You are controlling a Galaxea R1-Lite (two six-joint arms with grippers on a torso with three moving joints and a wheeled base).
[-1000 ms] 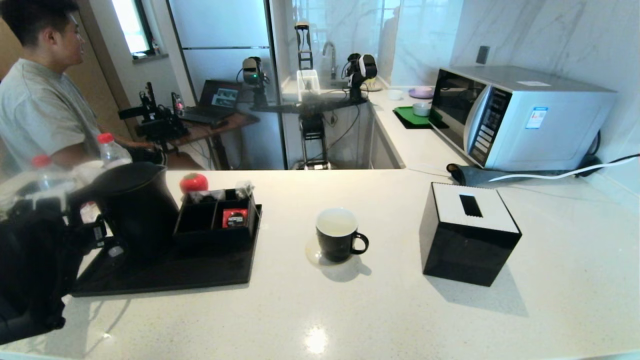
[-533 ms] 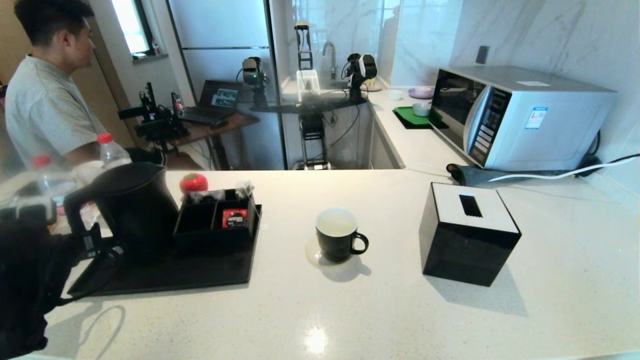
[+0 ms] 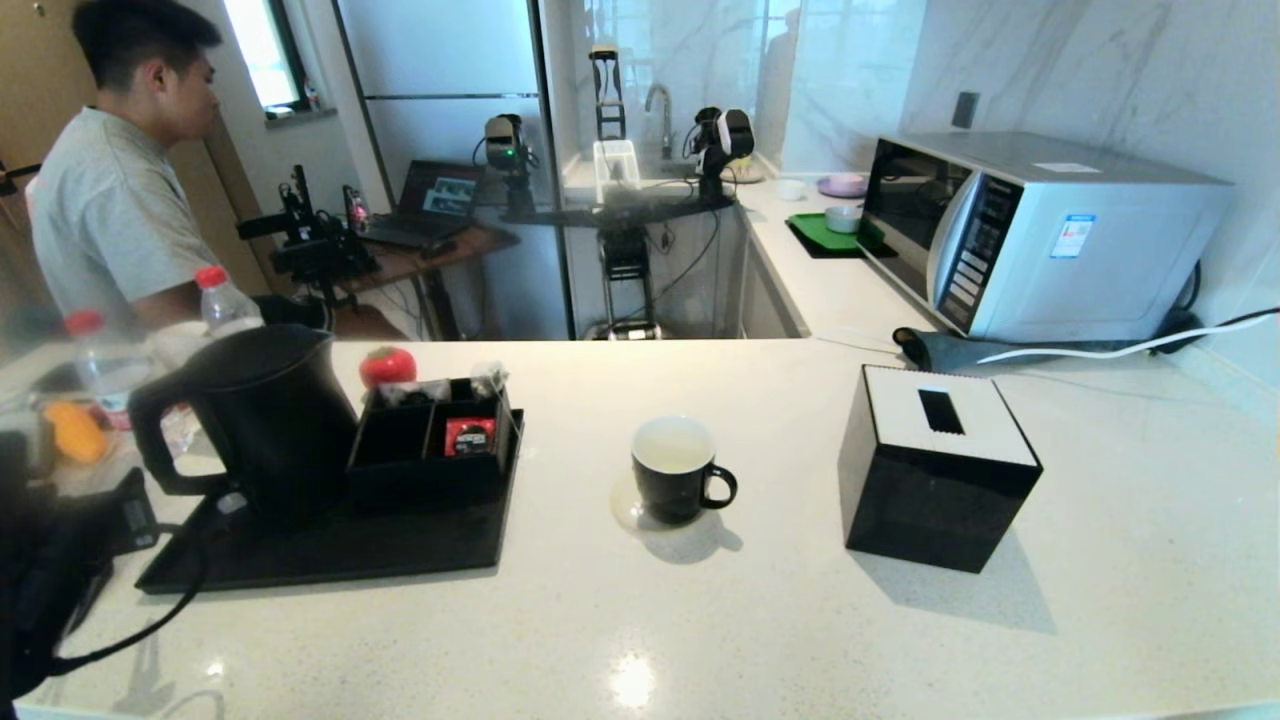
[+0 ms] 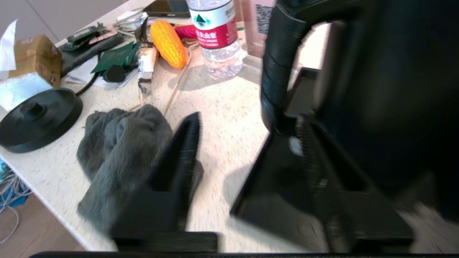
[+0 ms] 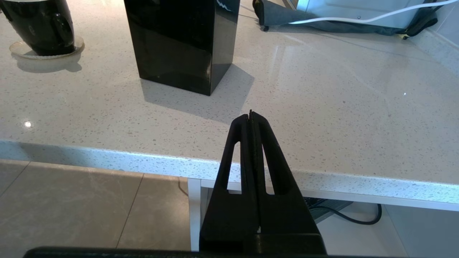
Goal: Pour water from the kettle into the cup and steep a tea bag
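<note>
The tall black kettle point(image 3: 262, 415) stands on a black tray point(image 3: 400, 552) at the left. Its loop handle point(image 4: 274, 68) is free. My left gripper point(image 4: 247, 132) is open low at the left counter edge, a short way back from that handle, with only countertop and the tray corner between its fingers. The black cup point(image 3: 675, 470) with its white inside rests on a coaster mid-counter, handle to the right. I cannot make out the tea bag; pale packets poke from the compartment box point(image 3: 432, 440). My right gripper point(image 5: 251, 115) hangs shut at the counter's front edge.
A black tissue box point(image 3: 935, 470) stands right of the cup, and a microwave point(image 3: 1040, 230) is behind it. Left of the tray lie a grey cloth point(image 4: 118, 150), a water bottle point(image 4: 215, 36), a corn cob point(image 4: 168, 43) and a black round base point(image 4: 36, 118). A person sits at the far left.
My left arm has drawn back from the kettle's handle toward the left counter edge. The kettle stays on the tray. The right arm has not moved.
</note>
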